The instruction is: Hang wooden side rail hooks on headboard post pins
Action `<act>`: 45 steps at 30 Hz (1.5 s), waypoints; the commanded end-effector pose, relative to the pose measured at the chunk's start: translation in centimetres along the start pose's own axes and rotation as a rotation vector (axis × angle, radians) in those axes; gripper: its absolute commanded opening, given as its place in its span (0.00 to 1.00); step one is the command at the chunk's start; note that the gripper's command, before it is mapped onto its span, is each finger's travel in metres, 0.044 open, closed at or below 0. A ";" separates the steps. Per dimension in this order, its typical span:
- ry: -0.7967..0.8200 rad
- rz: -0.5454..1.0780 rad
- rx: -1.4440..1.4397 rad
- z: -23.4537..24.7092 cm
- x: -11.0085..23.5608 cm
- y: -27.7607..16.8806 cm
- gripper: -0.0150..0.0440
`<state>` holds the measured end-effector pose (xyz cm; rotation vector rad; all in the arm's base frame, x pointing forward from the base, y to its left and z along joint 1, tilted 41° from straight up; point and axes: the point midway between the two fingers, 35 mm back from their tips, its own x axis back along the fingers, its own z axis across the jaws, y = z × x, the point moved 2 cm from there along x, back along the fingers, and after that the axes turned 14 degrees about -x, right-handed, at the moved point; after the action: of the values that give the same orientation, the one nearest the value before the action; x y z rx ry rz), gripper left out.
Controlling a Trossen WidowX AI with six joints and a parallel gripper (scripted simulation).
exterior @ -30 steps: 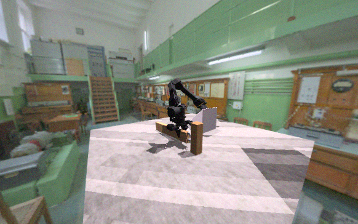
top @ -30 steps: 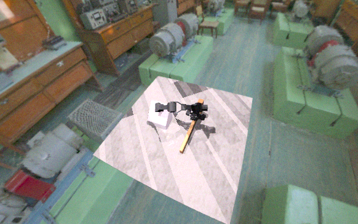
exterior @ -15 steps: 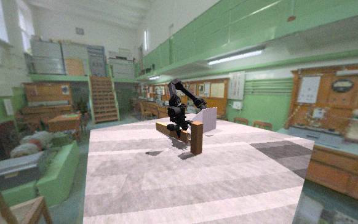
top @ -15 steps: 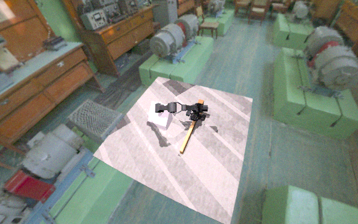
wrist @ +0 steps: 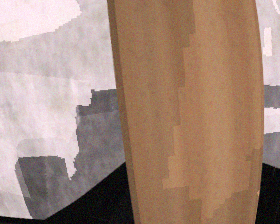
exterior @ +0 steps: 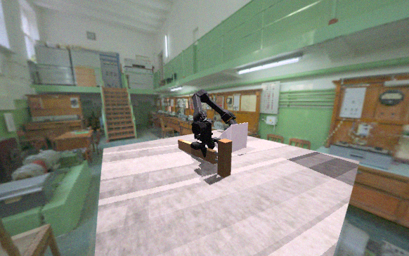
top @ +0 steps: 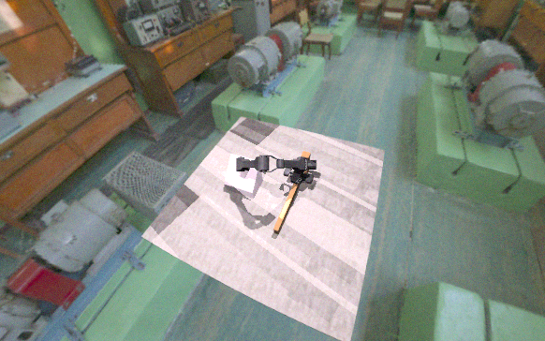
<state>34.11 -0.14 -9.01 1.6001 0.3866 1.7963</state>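
The wooden side rail (top: 287, 208) (exterior: 187, 146) (wrist: 191, 129) lies slanted across the table. One end meets the upright headboard post (top: 305, 155) (exterior: 224, 158). The other end points away from the post, low over the table top. My gripper (top: 299, 180) (exterior: 203, 149) is shut on the rail, close to the post end. In the wrist view the rail fills the middle of the picture and runs up and away from the fingers. The steel hooks, the pins and the post's slot are hidden in all views.
A white block (top: 246, 183) (exterior: 238, 136) at the arm's base stands on the table (top: 298, 281) (exterior: 223, 218) beside the rail. The table's edges drop off to the workshop floor on all sides.
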 end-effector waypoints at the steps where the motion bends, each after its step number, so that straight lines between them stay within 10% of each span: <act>1: 0.012 0.010 0.003 0.0 0.5 -0.5 0.25; 45: 0.012 0.010 0.003 0.0 0.6 -1.0 0.25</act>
<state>34.13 0.18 -9.31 1.6001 0.3869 1.7957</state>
